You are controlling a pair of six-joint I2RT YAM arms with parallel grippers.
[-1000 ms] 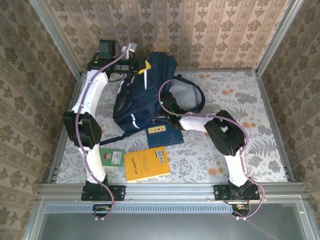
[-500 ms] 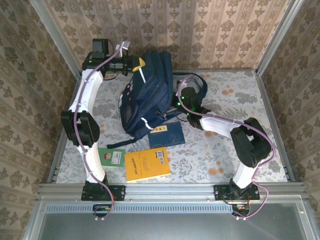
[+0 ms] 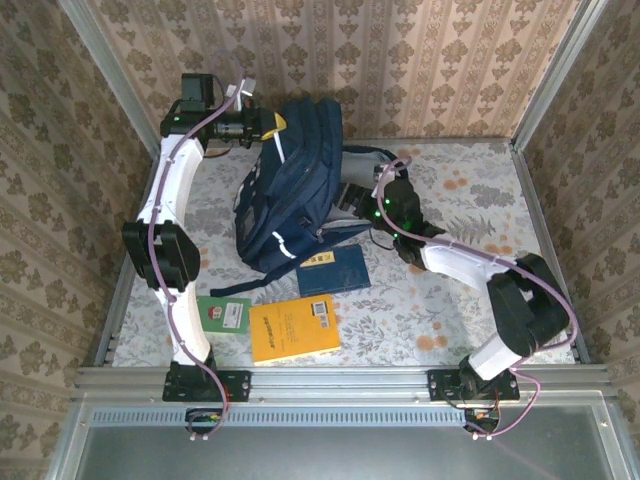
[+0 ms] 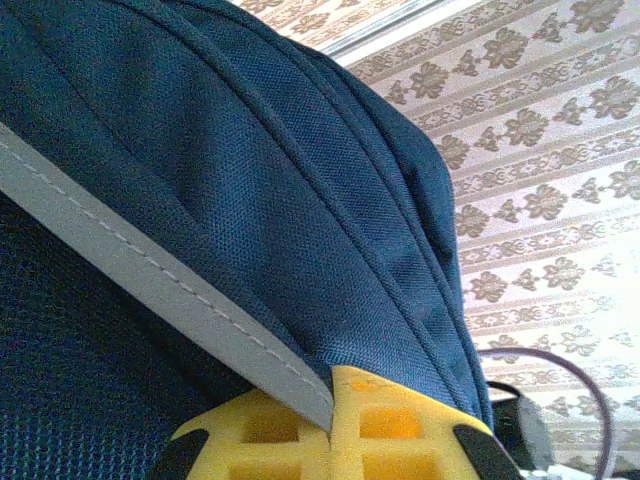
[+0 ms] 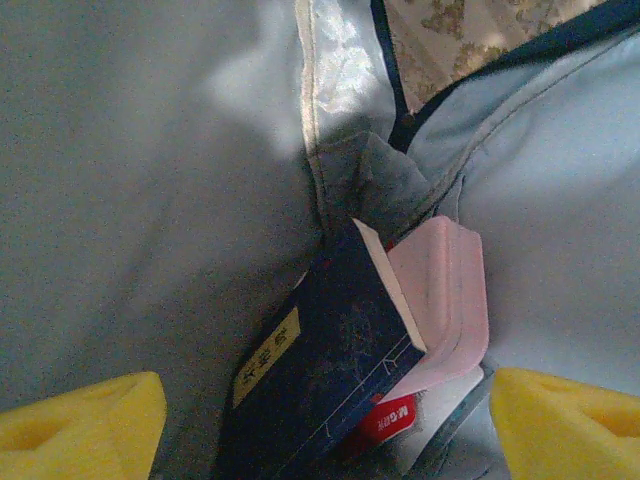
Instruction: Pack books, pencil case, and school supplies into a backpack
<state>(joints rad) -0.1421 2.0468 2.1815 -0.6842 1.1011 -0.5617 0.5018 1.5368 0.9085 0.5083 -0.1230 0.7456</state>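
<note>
The navy backpack (image 3: 290,195) stands tilted at the back of the table. My left gripper (image 3: 272,126) is shut on its top edge, and in the left wrist view the yellow fingers (image 4: 400,430) pinch a grey strip of the backpack (image 4: 250,170). My right gripper (image 3: 355,200) is at the bag's open right side. It (image 5: 325,430) stands open and looks into the grey lining. Deep inside lie a navy book (image 5: 320,370) with a cream label, a pale pink thing (image 5: 445,300) and a red pack (image 5: 385,425). On the table lie a navy book (image 3: 333,270), an orange-yellow book (image 3: 293,328) and a green-and-white book (image 3: 224,312).
The table (image 3: 470,290) has a floral cloth and papered walls on three sides, with a metal rail (image 3: 340,378) along the near edge. A black strap (image 3: 225,288) trails from the bag toward the green-and-white book.
The left gripper has pulled the backpack's top up and to the left, so the bag stands more upright. The right arm has shifted a little to the right, still at the bag's open right side.
</note>
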